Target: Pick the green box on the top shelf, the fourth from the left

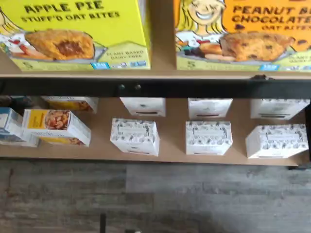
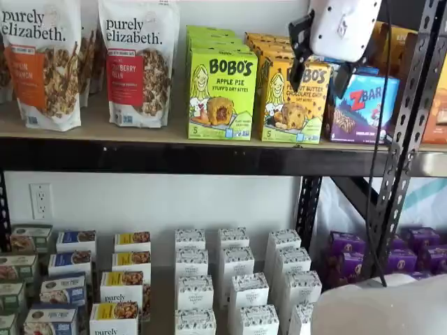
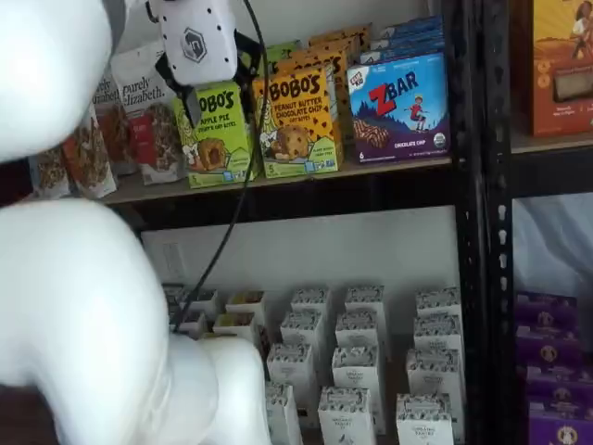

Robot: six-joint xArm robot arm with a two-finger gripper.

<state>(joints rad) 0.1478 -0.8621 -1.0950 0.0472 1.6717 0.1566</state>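
The green box (image 1: 77, 34) stands upright on the top shelf (image 1: 155, 87), its front facing out, and shows in both shelf views (image 2: 222, 94) (image 3: 218, 134). More green boxes stand in a row behind it. My gripper (image 2: 319, 84) hangs in front of the top shelf (image 2: 174, 157) with a gap between its black fingers, open and empty. In a shelf view it overlaps the orange box to the right; in a shelf view the gripper (image 3: 218, 93) sits in front of the green box's upper part. It is apart from the box.
A yellow-orange peanut butter box (image 2: 293, 101) stands right of the green box, then a blue ZBar box (image 2: 360, 108). Granola bags (image 2: 140, 63) stand to its left. White cartons (image 1: 136, 136) fill the lower shelf. A black upright (image 2: 408, 105) stands at the right.
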